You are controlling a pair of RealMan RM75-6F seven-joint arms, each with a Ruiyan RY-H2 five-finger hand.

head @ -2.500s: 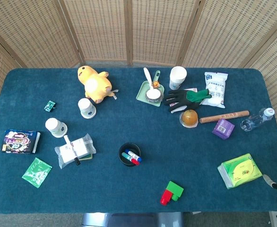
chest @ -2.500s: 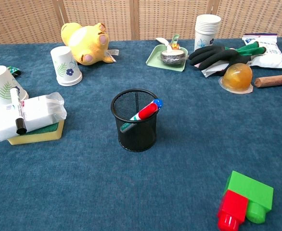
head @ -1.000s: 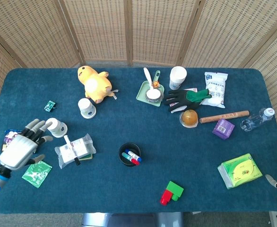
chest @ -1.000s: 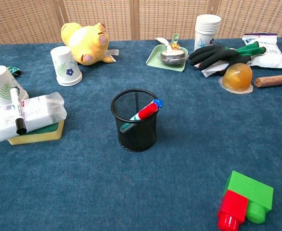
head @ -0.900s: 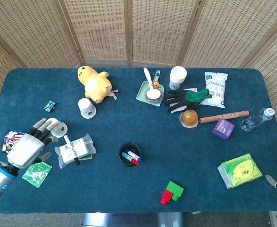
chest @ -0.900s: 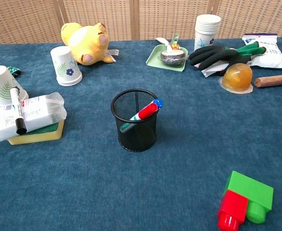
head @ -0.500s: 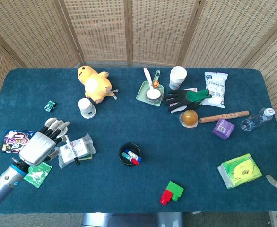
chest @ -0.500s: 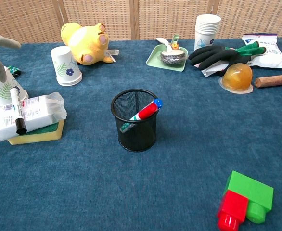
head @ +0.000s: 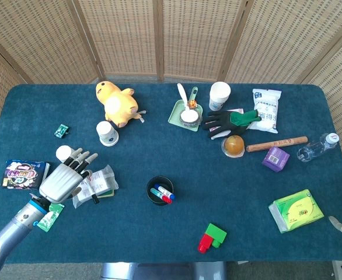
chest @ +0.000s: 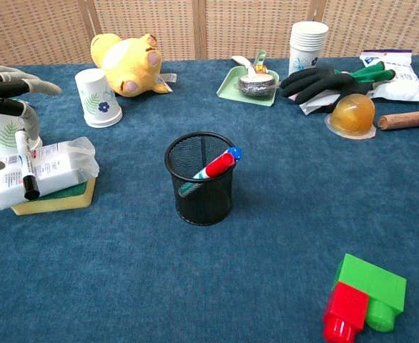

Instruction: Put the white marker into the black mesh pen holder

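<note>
Reaching in from the table's left edge, the left hand (head: 63, 179) hangs just beside the white marker (chest: 27, 164) with fingers spread and nothing held — apparently lined up for a pick not yet begun. The right hand shows only as a sliver at the lower right edge of the head view; whether it is open or closed cannot be told.

White marker: slim cylinder, white barrel, black cap at the near end. Lies flat across a clear plastic packet (chest: 56, 166), which in turn rests on a yellow-and-green sponge (chest: 52, 201). Raised on this soft stack, it should offer finger room underneath, though the crinkled film may slip.

Black mesh pen holder (chest: 200, 179): upright round cup of fine wire mesh, standing near the table's middle, well apart from the marker. Already holds two markers, one with a red cap and one with a blue cap (chest: 217, 164), leaning against the rim, so the newcomer must go into the open side.

Paper cup with fern print (chest: 1, 128): standing mouth-down just behind the marker's far end, close to the fingertips — a likely thing to knock.

Table (head: 217, 233): dark blue felt-like cloth, matt.

Yellow plush toy (head: 119, 104): soft, lying on its side, far from the work.
</note>
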